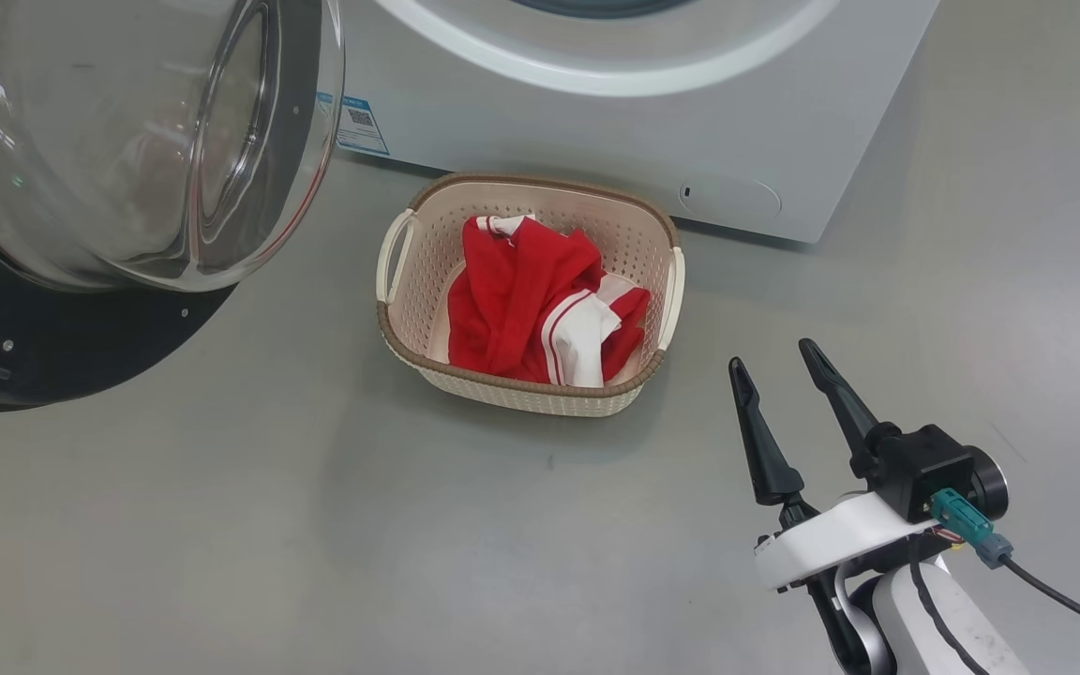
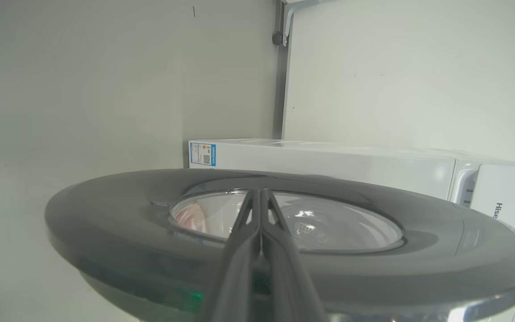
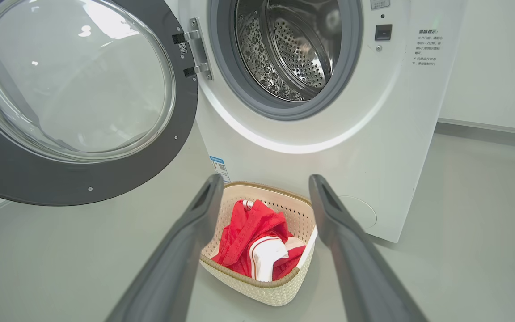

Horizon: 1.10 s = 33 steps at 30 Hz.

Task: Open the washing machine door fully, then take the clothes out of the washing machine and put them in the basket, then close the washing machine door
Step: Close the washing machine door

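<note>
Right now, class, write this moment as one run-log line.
door open | drum no clothes seen | clothes in basket | left gripper shut, at door's outer face | right gripper open, empty | pending: close door

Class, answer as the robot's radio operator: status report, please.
Left pincer shut, at the open door's outer face. Right pincer open, empty. Clothes in basket, drum looks empty. Nothing seen blocking the door's swing.

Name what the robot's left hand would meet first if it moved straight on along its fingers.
The washing machine door: the left hand, shut, points at its glass porthole, though depth is unclear and it may be touching.
</note>
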Available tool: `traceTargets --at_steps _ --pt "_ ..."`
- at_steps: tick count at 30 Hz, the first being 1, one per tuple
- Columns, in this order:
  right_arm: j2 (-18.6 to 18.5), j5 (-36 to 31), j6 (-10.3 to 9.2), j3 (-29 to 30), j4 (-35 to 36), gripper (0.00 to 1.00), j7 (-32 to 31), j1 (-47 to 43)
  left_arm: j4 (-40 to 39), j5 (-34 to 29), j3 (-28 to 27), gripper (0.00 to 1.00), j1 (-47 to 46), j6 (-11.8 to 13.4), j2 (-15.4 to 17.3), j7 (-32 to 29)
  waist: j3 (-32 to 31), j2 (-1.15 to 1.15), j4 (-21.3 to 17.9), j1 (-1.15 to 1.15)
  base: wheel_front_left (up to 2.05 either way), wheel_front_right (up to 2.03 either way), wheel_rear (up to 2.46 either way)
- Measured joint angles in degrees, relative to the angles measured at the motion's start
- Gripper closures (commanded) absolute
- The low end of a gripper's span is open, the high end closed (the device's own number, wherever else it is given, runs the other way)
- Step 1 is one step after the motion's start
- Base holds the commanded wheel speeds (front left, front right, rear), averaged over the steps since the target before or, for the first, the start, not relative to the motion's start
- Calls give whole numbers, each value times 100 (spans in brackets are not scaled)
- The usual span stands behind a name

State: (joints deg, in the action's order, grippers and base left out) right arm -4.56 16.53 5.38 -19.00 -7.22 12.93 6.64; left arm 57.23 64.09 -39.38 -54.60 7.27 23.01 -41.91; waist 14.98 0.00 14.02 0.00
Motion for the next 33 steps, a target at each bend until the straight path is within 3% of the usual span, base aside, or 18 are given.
traceTargets --at_steps 9,16,33 --pt "9 16 -5 8 -31 0 8 1 0 87 133 100 1 -71 -99 -601 -75 0 12 0 0 0 0" --pt "16 59 -7 9 -74 0 42 -1 -34 297 247 100 8 -346 -398 -1311 -146 0 38 0 0 0 0" --pt "47 98 -49 3 -148 0 59 -9 -247 670 438 100 394 -644 -1011 -2674 -322 0 69 0 0 0 0"
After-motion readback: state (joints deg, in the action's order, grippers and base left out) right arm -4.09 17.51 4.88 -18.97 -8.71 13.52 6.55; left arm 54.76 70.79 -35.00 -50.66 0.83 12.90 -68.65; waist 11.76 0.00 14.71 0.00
